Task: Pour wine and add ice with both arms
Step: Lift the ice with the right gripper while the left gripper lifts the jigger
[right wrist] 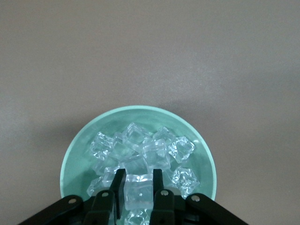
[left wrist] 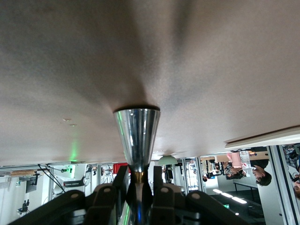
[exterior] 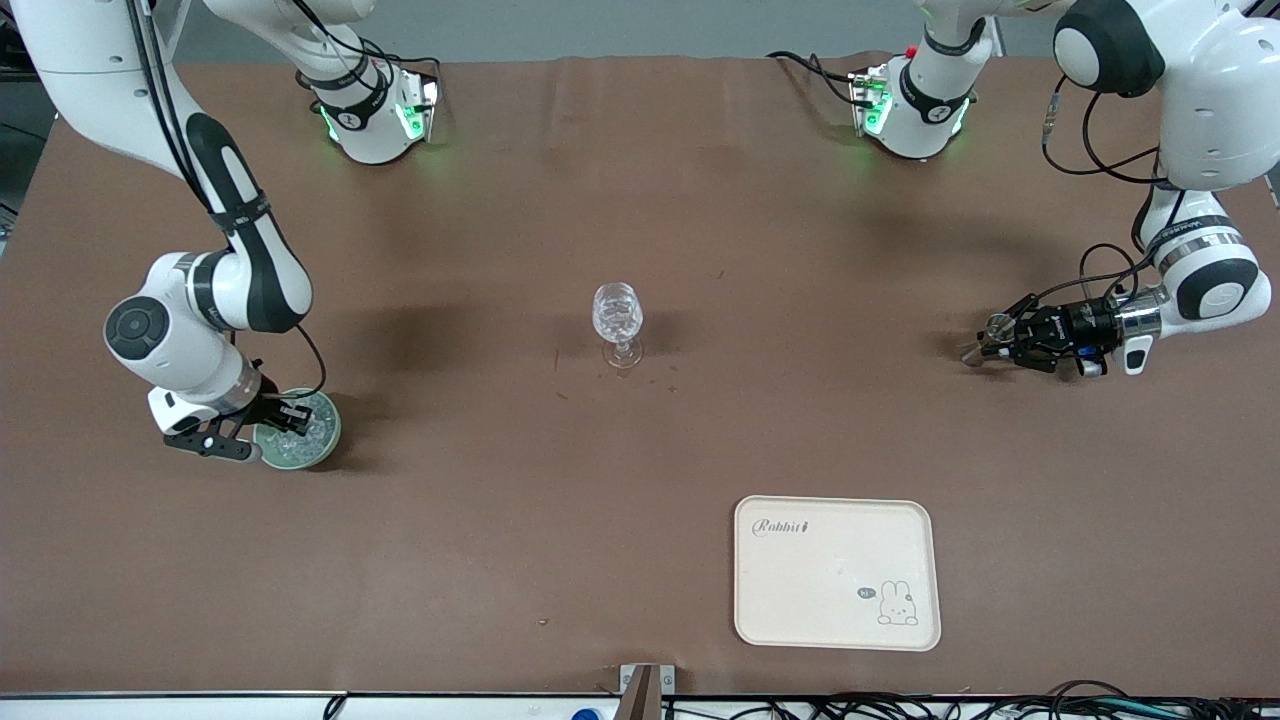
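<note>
A pale green bowl (exterior: pixel 322 448) of clear ice cubes (exterior: pixel 312 428) stands toward the right arm's end of the table. My right gripper (exterior: pixel 283 419) is down in the bowl (right wrist: pixel 136 110), its fingers closed on one ice cube (right wrist: pixel 139 190) on top of the pile (right wrist: pixel 140 150). A clear stemmed glass (exterior: pixel 617 318) stands mid-table and seems to hold glassy pieces. My left gripper (exterior: pixel 1003 341) hangs low over the table at the left arm's end, shut on the narrow neck of a shiny metal cone-shaped cup (exterior: pixel 982 342), held upright. In the left wrist view the cup (left wrist: pixel 137 136) sticks out from the gripper (left wrist: pixel 138 182).
A cream tray (exterior: pixel 836 572) with a rabbit drawing lies nearer the front camera than the glass, toward the left arm's end. Both arm bases (exterior: pixel 375 115) (exterior: pixel 915 110) stand along the table's top edge. Cables run along the front edge.
</note>
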